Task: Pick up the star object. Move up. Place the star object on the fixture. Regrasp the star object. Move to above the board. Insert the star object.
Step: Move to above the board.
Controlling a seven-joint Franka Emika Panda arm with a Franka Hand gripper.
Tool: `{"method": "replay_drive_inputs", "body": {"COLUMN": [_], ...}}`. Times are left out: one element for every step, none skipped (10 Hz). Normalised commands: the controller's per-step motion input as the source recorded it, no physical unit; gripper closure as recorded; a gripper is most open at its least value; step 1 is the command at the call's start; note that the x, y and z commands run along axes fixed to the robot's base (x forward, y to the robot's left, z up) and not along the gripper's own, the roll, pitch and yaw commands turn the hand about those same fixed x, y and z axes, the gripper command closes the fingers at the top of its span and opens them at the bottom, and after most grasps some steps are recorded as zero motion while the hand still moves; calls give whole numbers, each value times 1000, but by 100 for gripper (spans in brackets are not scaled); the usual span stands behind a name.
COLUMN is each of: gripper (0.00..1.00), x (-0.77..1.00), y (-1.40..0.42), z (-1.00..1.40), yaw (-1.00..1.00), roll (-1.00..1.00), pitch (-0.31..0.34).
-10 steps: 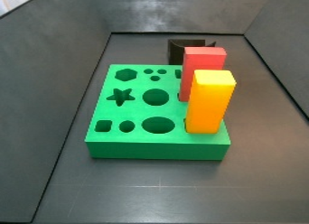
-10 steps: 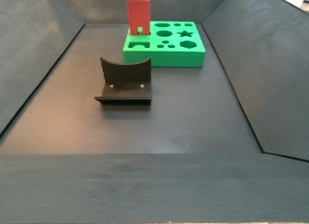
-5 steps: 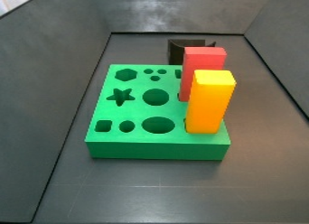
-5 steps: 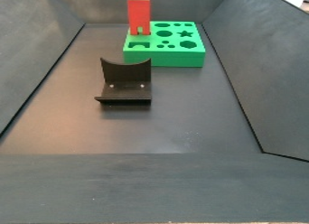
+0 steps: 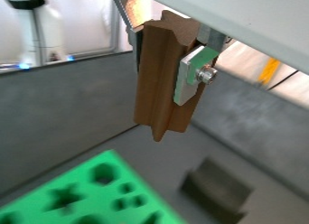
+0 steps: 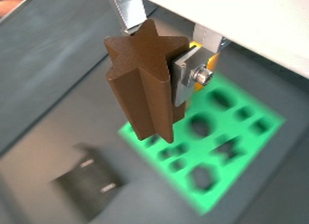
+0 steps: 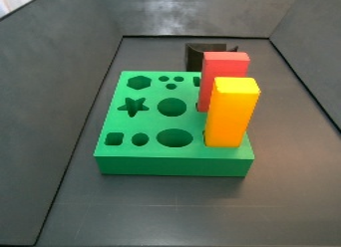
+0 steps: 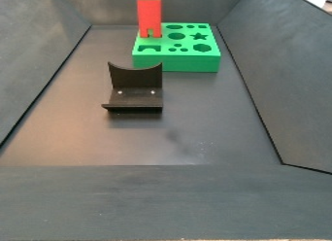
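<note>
My gripper (image 5: pixel 164 67) is shut on the star object (image 5: pixel 154 92), a dark-brown peg with a star-shaped cross-section, and holds it upright high above the floor. In both wrist views a silver finger plate (image 6: pixel 185 74) presses on its side. The gripper (image 6: pixel 152 65) and the star object (image 6: pixel 139 97) hang above the green board (image 6: pixel 236 128) and the black fixture (image 6: pixel 85 182). The board (image 5: pixel 85 191) and fixture (image 5: pixel 218 187) lie far below. Both side views show the board (image 7: pixel 147 151) and the fixture (image 8: pixel 132 87) but not the gripper or the peg.
A red block (image 7: pixel 224 70) and a yellow-orange block (image 7: pixel 232 112) stand upright in the board's right side. The fixture (image 7: pixel 202 53) stands behind the board. The board (image 8: pixel 195 60) sits at the near end of the dark bin, whose walls slope upward.
A small dark shape at the top edge of a side view one second ago has gone out of frame. The board, the blocks and the fixture have not moved.
</note>
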Motion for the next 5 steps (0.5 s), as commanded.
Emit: {"method": "replay_drive_inputs", "body": {"gripper": [100, 100, 100, 100, 100], "x": [-648, -430, -316, -146, -98], "y": [-628, -351, -217, -75, -31], "z": [120, 67, 39, 23, 12], "yaw": [-56, -49, -38, -18, -13], "roll": [-1000, -902, -762, -418, -295], "pitch": [-136, -140, -120, -74, -64]}}
